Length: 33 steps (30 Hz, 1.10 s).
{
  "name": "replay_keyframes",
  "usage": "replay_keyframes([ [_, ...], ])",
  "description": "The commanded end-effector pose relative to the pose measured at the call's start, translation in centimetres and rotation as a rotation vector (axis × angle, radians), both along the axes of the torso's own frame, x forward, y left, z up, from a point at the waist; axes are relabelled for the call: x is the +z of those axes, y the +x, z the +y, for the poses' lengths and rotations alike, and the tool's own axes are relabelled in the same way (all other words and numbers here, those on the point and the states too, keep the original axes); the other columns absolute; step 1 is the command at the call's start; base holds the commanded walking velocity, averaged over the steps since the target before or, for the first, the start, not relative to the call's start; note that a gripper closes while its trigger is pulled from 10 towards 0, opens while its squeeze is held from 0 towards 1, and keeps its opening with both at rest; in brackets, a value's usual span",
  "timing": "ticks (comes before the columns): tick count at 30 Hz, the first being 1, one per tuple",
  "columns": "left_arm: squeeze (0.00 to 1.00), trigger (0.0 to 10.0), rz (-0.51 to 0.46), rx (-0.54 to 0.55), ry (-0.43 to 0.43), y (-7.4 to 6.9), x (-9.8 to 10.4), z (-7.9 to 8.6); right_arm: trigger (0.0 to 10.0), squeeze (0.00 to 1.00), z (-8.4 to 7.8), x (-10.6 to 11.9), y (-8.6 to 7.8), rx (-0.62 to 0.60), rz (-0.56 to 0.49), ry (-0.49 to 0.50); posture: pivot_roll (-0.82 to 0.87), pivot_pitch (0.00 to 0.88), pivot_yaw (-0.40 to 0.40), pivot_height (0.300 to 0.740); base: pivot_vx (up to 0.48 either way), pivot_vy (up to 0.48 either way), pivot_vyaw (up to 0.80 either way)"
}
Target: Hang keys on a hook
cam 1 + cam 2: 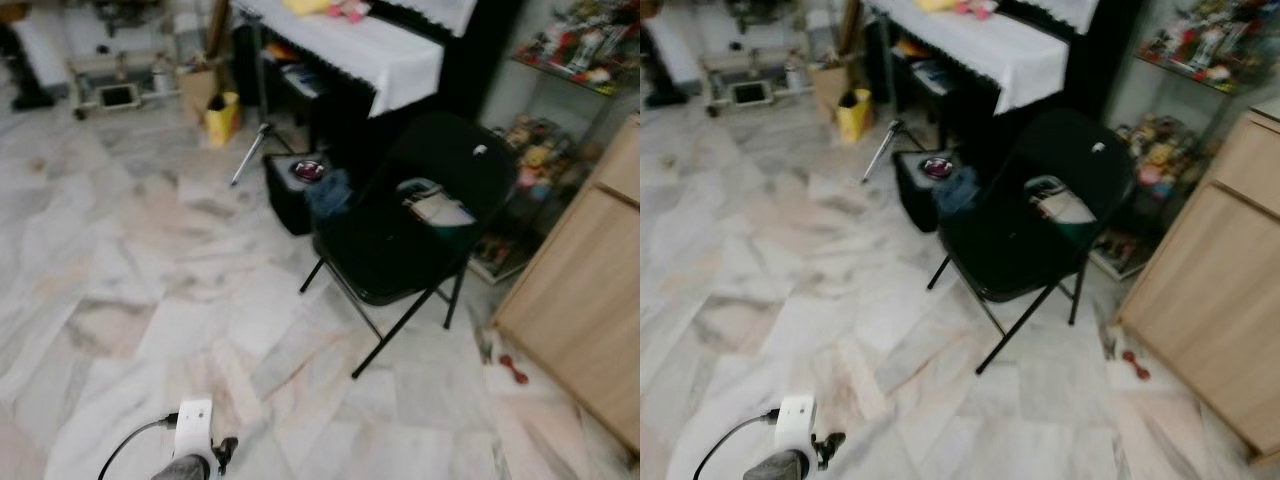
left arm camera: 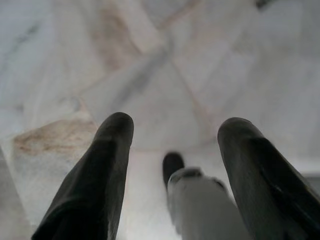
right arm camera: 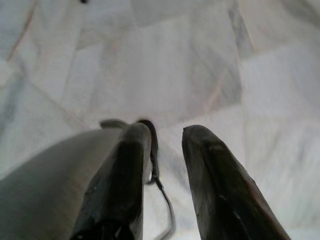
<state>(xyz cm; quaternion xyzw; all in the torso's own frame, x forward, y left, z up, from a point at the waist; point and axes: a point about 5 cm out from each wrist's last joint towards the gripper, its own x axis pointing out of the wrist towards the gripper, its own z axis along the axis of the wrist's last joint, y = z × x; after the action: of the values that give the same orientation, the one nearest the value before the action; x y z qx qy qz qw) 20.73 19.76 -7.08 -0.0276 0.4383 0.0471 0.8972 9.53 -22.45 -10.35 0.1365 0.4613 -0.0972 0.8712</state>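
In the right wrist view my right gripper point(image 3: 167, 132) hangs over the marble floor with its two black fingers close together. A dark ring with a thin metal wire loop, the keys point(image 3: 156, 172), sits between them against one finger. In the left wrist view my left gripper point(image 2: 175, 125) is open, its fingers wide apart with nothing held, also over the floor. My left arm point(image 1: 193, 440) shows low at the front left in the left eye view, with a white wrist part and a black cable.
A black folding chair point(image 1: 400, 240) with small items on its seat stands ahead. Behind it is a piano under a white cloth point(image 1: 350, 45). A wooden cabinet point(image 1: 590, 300) is on the right, next to toy shelves point(image 1: 545, 150). Open marble floor point(image 1: 130, 250) lies to the left.
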Motion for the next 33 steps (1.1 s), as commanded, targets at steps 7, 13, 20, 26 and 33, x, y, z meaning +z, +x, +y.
replay_keyframes([
  [7,0.0,10.0,-0.026,-0.001,-0.017,0.93,0.48,-0.37,10.0,0.0,0.19,-0.1,-0.21,0.006,0.008,0.005,0.11,0.033,0.003,0.74,0.0,0.0,-0.8],
  [13,0.0,10.0,-0.022,0.009,-0.025,0.78,0.35,-0.64,10.0,0.0,0.15,-0.11,-0.32,0.004,0.008,0.003,0.1,0.038,0.003,0.74,0.0,0.0,-0.8],
  [20,0.0,10.0,-0.02,0.01,-0.024,0.73,0.32,-0.59,10.0,0.0,0.2,-0.13,-0.37,0.004,0.01,0.006,0.1,0.037,0.004,0.74,0.0,0.0,-0.8],
  [26,0.0,10.0,-0.016,-0.003,-0.018,0.68,0.3,-0.58,10.0,0.0,0.21,-0.14,-0.43,0.009,0.011,0.006,0.1,0.044,0.006,0.74,0.0,0.0,-0.79],
  [33,0.0,10.0,-0.014,-0.007,-0.017,0.65,0.28,-0.57,10.0,0.0,0.21,-0.14,-0.47,0.011,0.01,0.006,0.1,0.045,0.004,0.74,0.0,0.0,-0.79],
])
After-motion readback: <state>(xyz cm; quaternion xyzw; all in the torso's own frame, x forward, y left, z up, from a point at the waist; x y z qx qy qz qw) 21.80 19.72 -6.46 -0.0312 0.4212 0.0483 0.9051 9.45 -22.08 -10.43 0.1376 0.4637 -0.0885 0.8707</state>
